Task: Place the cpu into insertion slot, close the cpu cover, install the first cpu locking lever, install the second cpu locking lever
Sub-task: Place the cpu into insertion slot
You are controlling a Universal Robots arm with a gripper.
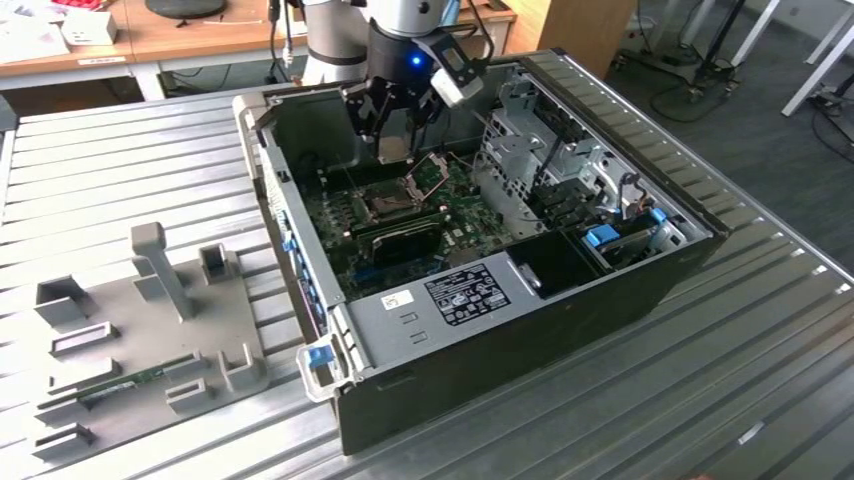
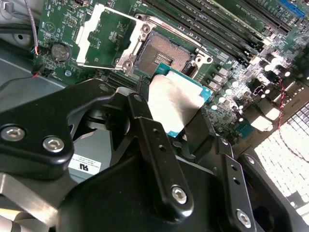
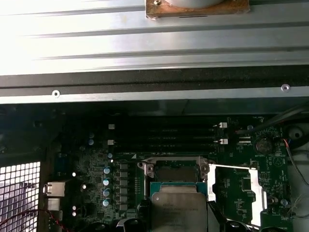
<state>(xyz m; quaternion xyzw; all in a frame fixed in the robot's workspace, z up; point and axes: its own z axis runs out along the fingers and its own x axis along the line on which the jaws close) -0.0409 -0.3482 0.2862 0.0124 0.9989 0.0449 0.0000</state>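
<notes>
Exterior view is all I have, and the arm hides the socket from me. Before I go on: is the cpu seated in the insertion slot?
Observer: No. In the second wrist view the gripper holds the cpu off the board, near the insertion slot, not seated in it.
Operator: Is anything lying in or over that slot?
Observer: No. In the second wrist view its dark contact field is bare.
Operator: Then where is the lid?
Observer: In the first wrist view the cpu cover is swung open to one side of the slot.
</notes>
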